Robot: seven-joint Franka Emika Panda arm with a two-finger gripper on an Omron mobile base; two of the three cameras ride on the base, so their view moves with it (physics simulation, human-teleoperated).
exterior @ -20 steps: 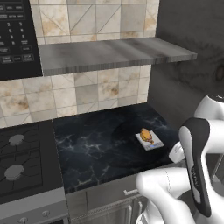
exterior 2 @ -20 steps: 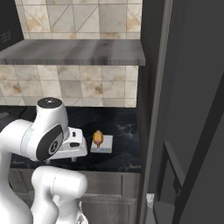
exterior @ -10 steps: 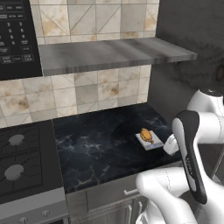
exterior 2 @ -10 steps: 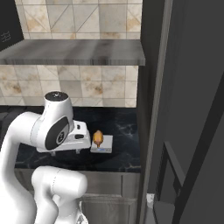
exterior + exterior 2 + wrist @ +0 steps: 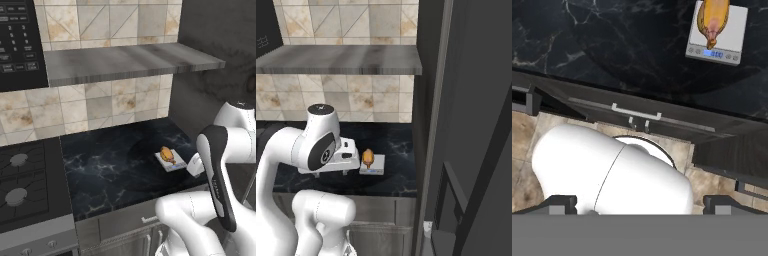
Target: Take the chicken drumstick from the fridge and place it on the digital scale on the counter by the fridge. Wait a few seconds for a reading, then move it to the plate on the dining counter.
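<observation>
— One small golden-brown chicken drumstick [image 5: 167, 154] lies on the pale grey square digital scale [image 5: 372, 164]; does the robot touch it?

— No. The white arm [image 5: 220, 172] is folded back, its elbow high, and the hand points down in front of the black marble counter with white veins [image 5: 115, 167]. The hand camera looks down past the counter's front edge at the grey cabinet fronts with silver bar handles [image 5: 636, 111] and the floor.

— And the gripper [image 5: 639, 205]?

— Its two dark fingertips [image 5: 556, 205] stand far apart, with nothing between them.

— Where does the scale sit?

— Near the counter's right front corner, close to the tall dark grey fridge [image 5: 466, 125]. To its left, the marble top runs bare as far as the black stove [image 5: 25, 185]. A grey shelf [image 5: 125, 61] hangs above, well over the drumstick.
</observation>
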